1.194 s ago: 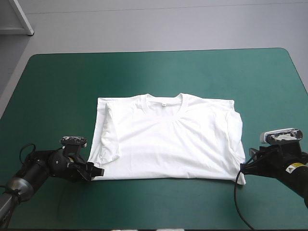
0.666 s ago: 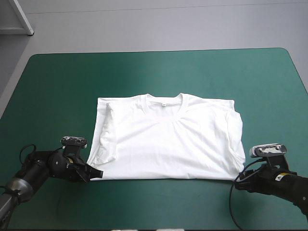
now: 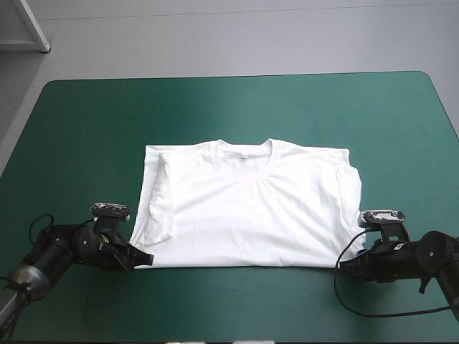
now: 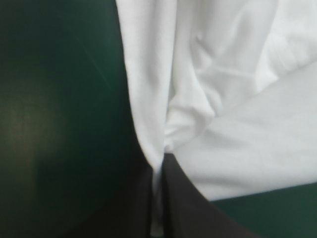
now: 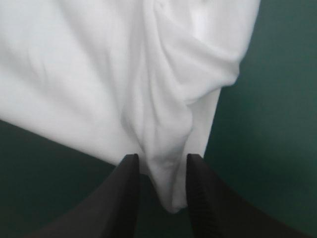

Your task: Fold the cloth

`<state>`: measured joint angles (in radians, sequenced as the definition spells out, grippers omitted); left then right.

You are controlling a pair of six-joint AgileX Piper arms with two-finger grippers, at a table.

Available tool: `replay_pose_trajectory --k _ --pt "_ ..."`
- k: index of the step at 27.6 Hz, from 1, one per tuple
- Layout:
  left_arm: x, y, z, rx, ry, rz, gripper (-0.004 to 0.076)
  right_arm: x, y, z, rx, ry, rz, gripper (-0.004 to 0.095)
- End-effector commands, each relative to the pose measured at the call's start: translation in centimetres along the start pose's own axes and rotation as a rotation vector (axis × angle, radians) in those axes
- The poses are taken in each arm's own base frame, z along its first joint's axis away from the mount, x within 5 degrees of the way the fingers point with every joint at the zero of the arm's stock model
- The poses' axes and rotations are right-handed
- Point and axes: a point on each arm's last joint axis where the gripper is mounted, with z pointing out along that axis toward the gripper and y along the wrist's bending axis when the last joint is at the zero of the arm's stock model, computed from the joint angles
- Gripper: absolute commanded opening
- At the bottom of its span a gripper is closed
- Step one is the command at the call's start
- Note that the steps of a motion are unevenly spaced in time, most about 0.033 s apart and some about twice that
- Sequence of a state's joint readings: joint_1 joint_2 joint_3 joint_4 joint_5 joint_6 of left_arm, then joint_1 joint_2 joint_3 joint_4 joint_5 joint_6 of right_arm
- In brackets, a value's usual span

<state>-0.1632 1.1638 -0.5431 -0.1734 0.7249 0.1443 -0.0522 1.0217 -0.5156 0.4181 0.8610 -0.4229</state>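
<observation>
The white T-shirt (image 3: pixel 251 208) lies spread flat at the table's middle, collar toward the far edge and sleeves folded in. My left gripper (image 3: pixel 145 256) sits low at the shirt's near left corner. In the left wrist view that gripper (image 4: pixel 158 171) is shut on the T-shirt (image 4: pixel 237 99), with a thin fold of its edge pinched between the black fingers. My right gripper (image 3: pixel 344 264) is at the near right corner. In the right wrist view it (image 5: pixel 161 158) stands partly open, and the bunched corner of the T-shirt (image 5: pixel 99 74) fills the gap between its fingers.
The teal-green cover (image 3: pixel 237 115) stretches bare beyond the shirt to the far edge and out to both sides. A strip of cover also shows between the shirt's hem and the table's near edge.
My right arm has come down and in toward the shirt's near right corner, which is now between its fingers. The left gripper has stayed at the near left corner.
</observation>
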Motion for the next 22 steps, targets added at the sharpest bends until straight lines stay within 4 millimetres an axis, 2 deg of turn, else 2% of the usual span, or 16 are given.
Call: replay_pose_trajectory --k 1,5,8,16,22 --pt "-0.5 -0.2 -0.6 0.007 -0.027 -0.002 0.0019 -0.3 -0.1 0.1 0.001 -0.024 0.001 0.0253" --pt "-0.5 -0.2 -0.6 0.006 -0.028 0.004 0.0019 -0.2 -0.4 0.5 0.013 -0.013 0.001 0.0224" --pt "-0.6 -0.1 -0.7 0.003 -0.037 0.008 0.0019 -0.4 -0.5 0.6 0.026 -0.030 -0.001 -0.0019" --pt "-0.8 -0.2 -2.7 -0.014 -0.122 0.038 0.0019 -0.1 -0.2 -0.1 0.022 -0.052 -0.014 -0.0008" --pt "0.3 -0.4 -4.6 -0.023 -0.143 0.050 0.0019 0.9 0.9 -2.5 0.018 -0.103 -0.041 -0.0008"
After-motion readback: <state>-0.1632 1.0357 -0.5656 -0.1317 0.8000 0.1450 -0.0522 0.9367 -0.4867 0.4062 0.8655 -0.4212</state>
